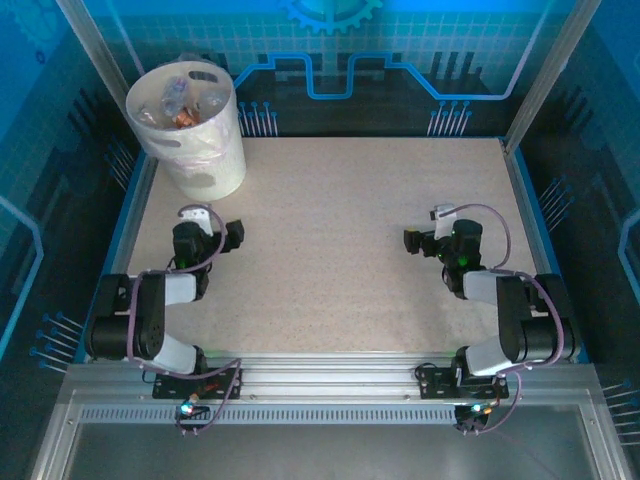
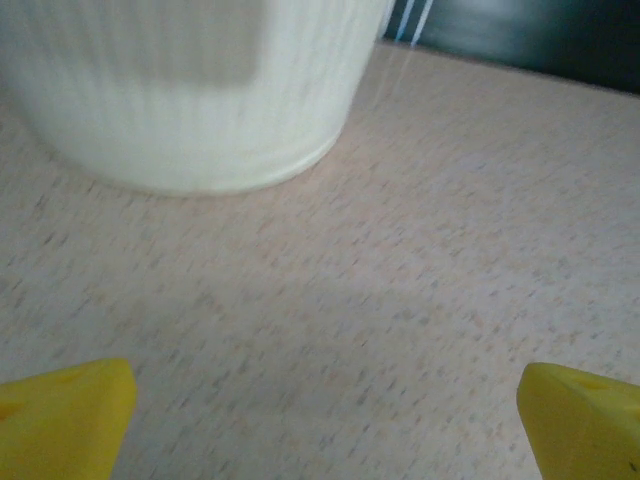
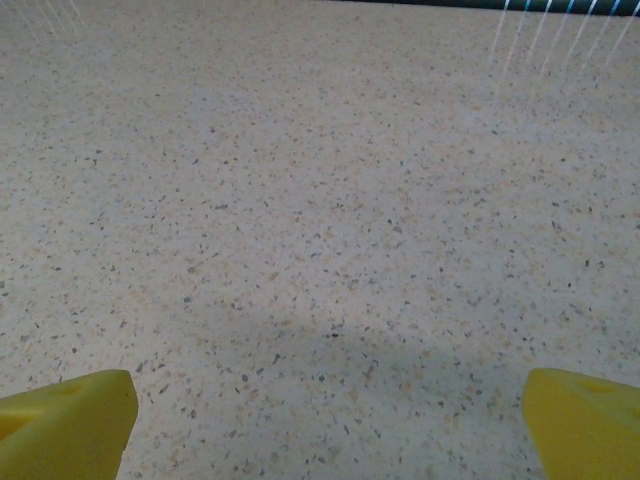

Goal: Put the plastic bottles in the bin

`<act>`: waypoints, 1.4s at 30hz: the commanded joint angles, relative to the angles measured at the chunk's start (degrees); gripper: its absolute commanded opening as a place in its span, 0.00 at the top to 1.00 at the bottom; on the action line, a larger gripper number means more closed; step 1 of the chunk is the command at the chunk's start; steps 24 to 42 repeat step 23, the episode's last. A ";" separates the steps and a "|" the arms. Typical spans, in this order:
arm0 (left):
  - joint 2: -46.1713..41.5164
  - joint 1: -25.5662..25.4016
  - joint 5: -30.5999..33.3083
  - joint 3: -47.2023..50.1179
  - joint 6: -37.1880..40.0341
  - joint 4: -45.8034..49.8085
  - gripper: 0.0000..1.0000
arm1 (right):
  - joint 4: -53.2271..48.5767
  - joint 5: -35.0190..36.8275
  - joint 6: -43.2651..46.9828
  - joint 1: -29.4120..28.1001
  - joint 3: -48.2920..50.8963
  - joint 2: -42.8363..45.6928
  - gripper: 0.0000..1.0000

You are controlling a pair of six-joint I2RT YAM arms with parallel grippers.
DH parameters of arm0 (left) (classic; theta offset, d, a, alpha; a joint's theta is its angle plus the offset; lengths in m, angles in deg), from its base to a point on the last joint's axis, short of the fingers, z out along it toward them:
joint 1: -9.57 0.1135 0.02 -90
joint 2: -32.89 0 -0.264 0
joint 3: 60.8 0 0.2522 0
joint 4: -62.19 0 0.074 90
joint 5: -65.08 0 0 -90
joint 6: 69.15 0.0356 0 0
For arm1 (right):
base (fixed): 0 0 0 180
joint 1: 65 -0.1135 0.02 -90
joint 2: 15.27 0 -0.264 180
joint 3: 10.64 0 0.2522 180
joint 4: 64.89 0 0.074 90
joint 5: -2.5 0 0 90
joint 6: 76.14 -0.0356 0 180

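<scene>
The bin (image 1: 207, 165), a white round bucket, stands at the table's far left corner. Several crushed plastic bottles (image 1: 181, 104) with orange and clear parts lie inside it. My left gripper (image 1: 212, 230) rests low over the table just in front of the bin, open and holding nothing. In the left wrist view the bin's wall (image 2: 190, 100) rises straight ahead beyond the wide-apart yellow fingertips (image 2: 70, 412) of that gripper (image 2: 325, 420). My right gripper (image 1: 435, 235) sits low at the right side, also open and with nothing in it; its yellow fingertips (image 3: 70, 415) frame bare speckled tabletop around the gripper (image 3: 330, 420).
The speckled beige table (image 1: 330, 250) stretches between the two arms. A blue raised border (image 1: 522, 190) and metal posts (image 1: 545, 70) run along its sides, with a dark back wall behind. A metal rail (image 1: 330, 385) carries both arm bases at the near edge.
</scene>
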 commanded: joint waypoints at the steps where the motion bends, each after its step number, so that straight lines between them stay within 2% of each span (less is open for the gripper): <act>1: 0.79 -1.63 1.41 2.13 2.84 -6.71 0.01 | 8.17 -0.48 0.82 0.42 1.80 -1.06 0.00; 3: 1.54 -3.46 7.72 0.38 3.26 -5.07 0.01 | 6.51 3.03 -0.11 0.04 0.60 -1.45 0.00; 5: 1.86 -4.94 10.99 0.20 4.26 -5.13 0.01 | 4.20 7.09 0.65 -1.81 -0.83 -1.78 0.00; 7: 1.82 -5.47 13.51 0.33 4.04 -5.41 0.01 | 3.98 7.49 0.82 -2.17 -0.87 -1.70 0.00; 42: 1.83 -5.49 13.50 0.38 4.05 -5.52 0.01 | 3.52 7.30 0.83 -2.13 -1.04 -1.70 0.00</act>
